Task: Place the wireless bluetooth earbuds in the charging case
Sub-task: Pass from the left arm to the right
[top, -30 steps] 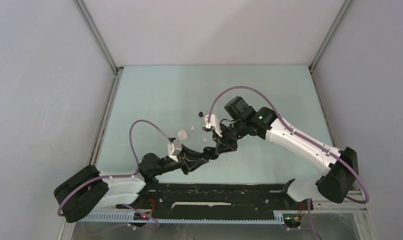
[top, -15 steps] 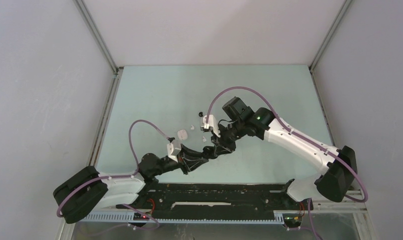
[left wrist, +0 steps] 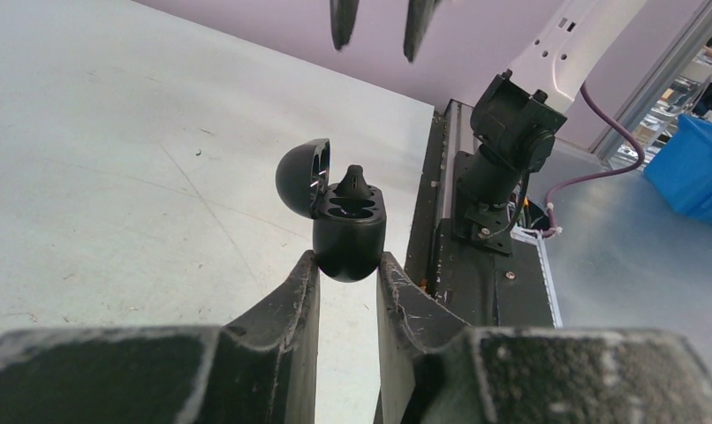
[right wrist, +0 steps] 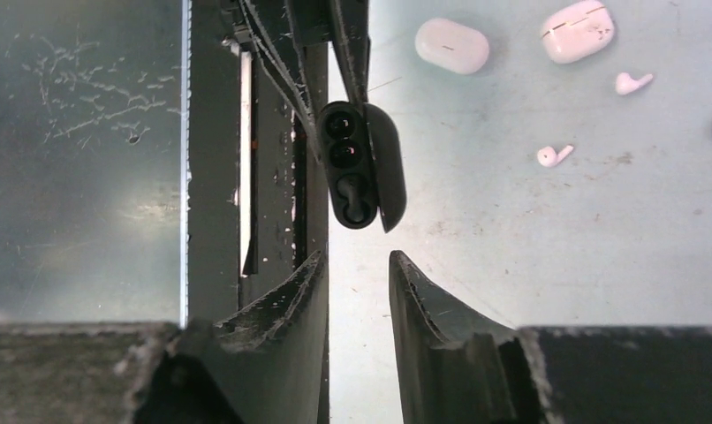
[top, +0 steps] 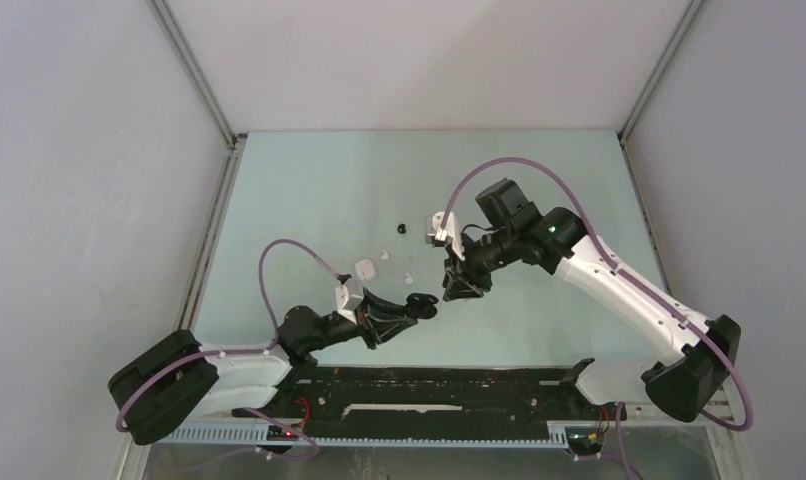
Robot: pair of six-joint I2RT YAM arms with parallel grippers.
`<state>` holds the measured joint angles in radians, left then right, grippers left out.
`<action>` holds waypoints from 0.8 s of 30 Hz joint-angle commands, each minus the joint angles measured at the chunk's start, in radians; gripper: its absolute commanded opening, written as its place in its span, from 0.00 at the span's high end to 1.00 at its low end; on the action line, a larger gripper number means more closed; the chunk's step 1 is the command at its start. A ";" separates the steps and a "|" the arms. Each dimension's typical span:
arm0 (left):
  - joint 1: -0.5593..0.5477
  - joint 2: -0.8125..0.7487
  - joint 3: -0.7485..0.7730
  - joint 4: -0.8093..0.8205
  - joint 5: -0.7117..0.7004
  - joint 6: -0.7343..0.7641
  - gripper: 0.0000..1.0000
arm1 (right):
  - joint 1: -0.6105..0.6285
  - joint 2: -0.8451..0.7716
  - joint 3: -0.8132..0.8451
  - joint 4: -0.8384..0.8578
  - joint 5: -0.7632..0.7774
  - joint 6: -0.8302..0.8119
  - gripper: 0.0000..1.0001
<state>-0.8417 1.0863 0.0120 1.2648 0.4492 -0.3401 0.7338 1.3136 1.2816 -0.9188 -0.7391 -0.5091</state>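
Note:
My left gripper (left wrist: 346,261) is shut on the bottom of a black charging case (left wrist: 348,234), holding it above the table with its lid (left wrist: 301,170) swung open. A black earbud (left wrist: 354,179) stands in one slot of the case, its stem poking up. The same case (right wrist: 348,177) shows in the right wrist view with that earbud (right wrist: 353,190) lying in it. My right gripper (right wrist: 357,261) is open and empty, a short way back from the case. From above, the right gripper (top: 457,290) hangs just right of the case (top: 419,303).
Two white cases (right wrist: 451,44) (right wrist: 578,31) lie on the table past the left arm. Two white earbuds (right wrist: 633,82) (right wrist: 554,156) and a black earbud (top: 401,228) lie loose nearby. The black base rail (top: 429,385) runs along the near edge.
The right gripper opened, let go at the black case and pulled back up to the right. The left gripper still holds the case in the same spot.

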 commanded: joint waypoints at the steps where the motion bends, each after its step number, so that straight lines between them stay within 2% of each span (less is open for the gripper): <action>1: 0.004 0.015 0.016 0.053 0.026 -0.008 1.00 | -0.026 0.001 0.029 0.019 -0.018 0.000 0.64; 8: 0.003 0.031 0.027 0.055 0.062 -0.011 1.00 | 0.006 0.081 0.028 0.047 -0.016 0.016 0.58; 24: 0.003 0.009 0.019 0.057 0.054 -0.011 1.00 | 0.039 0.177 0.037 0.041 -0.011 0.013 0.59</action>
<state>-0.8417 1.1156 0.0132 1.2701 0.4938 -0.3416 0.7605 1.4769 1.2873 -0.8948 -0.7372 -0.5037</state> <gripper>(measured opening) 0.265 0.417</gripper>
